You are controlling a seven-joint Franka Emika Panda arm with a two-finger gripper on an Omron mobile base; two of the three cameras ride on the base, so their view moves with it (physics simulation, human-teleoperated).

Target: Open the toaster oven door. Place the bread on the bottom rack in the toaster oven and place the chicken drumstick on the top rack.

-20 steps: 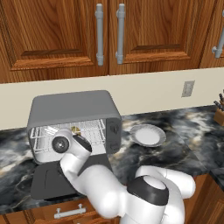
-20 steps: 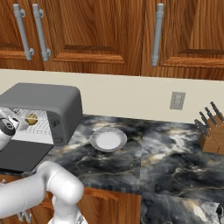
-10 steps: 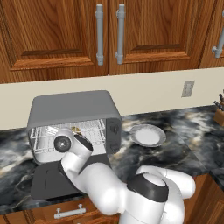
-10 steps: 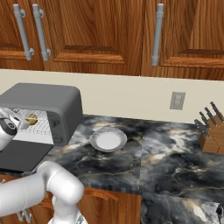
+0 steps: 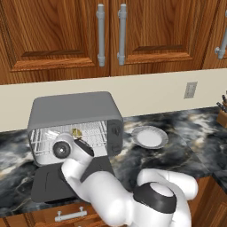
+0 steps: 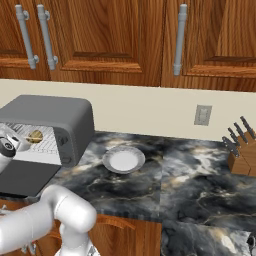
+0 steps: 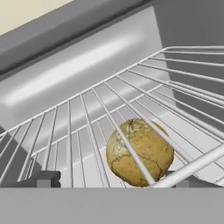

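The toaster oven (image 5: 73,111) stands open, and its door (image 5: 46,188) lies flat in front of it. The bread (image 7: 139,153), a round cracked roll, rests inside on the bottom rack (image 7: 87,166). I see it through the wires of the top rack (image 7: 175,109), which cross in front of it. My gripper (image 7: 114,180) is open at the oven mouth, its dark fingertips (image 7: 41,178) wide apart and holding nothing. The bread (image 5: 76,132) shows just past my hand (image 5: 82,144). The chicken drumstick is out of view.
A white plate (image 5: 150,136) sits on the dark marble counter to the right of the oven. A knife block (image 6: 240,155) stands at the far right. Wooden cabinets hang above, and there is a wall outlet (image 6: 202,115).
My hand has sunk slightly at the oven mouth. The bread lies where it was.
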